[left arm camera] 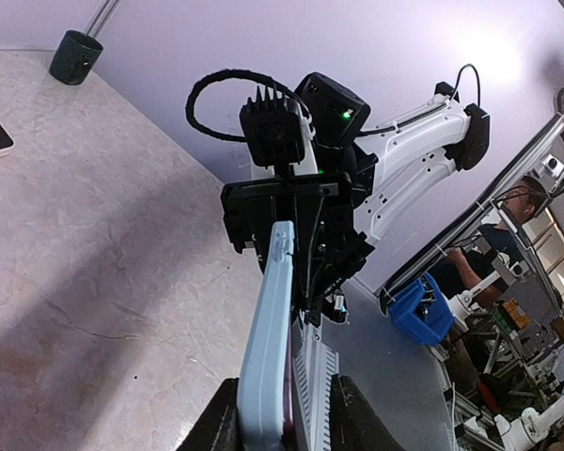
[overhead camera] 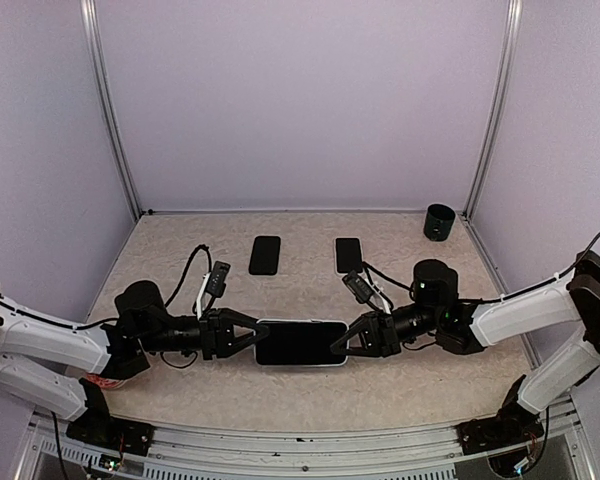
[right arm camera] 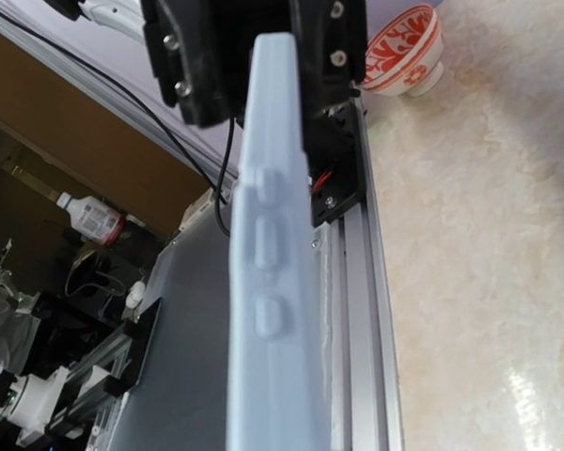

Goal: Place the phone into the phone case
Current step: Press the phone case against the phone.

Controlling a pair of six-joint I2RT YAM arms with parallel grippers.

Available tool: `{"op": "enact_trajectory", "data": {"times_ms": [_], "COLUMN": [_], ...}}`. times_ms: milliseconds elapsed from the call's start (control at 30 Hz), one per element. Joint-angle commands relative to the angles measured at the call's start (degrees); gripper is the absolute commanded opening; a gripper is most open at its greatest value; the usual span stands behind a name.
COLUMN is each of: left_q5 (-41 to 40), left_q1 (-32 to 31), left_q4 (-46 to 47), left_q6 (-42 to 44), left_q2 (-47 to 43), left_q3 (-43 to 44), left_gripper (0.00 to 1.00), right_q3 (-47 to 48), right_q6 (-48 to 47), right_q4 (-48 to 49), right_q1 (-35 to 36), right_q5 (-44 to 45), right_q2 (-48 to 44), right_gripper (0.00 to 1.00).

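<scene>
Pale-blue phone case [right arm camera: 268,282], phone [overhead camera: 300,342] seemingly inside, at desk middle toward near edge. Left gripper [overhead camera: 256,339] part open around left end, right gripper [overhead camera: 344,344] clamped on right end. Step: probably final seating. Next: press corners flush, avoid twisting.

Left end effector [overhead camera: 252,338], right end effector [overhead camera: 340,345] face each other, raised, right clamping phone case [overhead camera: 300,343] end, left part open around the other.

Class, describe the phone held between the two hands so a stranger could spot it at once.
Above the table, look front centre. There the right hand grips one end of a phone and the left hand is open around the other end. Unlike the two dark phones lying flat farther back, it wears a pale blue case.
</scene>
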Motion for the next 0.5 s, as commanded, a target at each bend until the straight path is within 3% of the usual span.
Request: {"op": "enact_trajectory", "data": {"times_ms": [0,67,267,467], "left_q5": [0.76,0.97,1.1,2.23], "left_q1": [0.49,0.52,0.61,-0.4], "left_q4": [1.07,1.08,4.48,6.26], "left_q6": [0.99,0.64,-1.68,-2.78], "left_q2": [-0.9,-0.32,0.31,1.03], "left_q3": [2.13,2.37,0.47,0.36], "left_gripper": [0.27,0.28,0.59,0.65], "right_q3": [0.13,-0.08,0.21,1.18], "right_q6": [-0.64,-0.25,1.25,1.12], "right_q4": [-0.01,0.58,1.58,-0.61], "right_q1": [0.48,0.48,0.44,0.39], "right_q5": [-0.17,-0.4,0.98,4.24], "right_q2": [-1.28,-1.46,-4.75,-7.71], "right_gripper": [0.0,0.0,0.0,0.0]}}
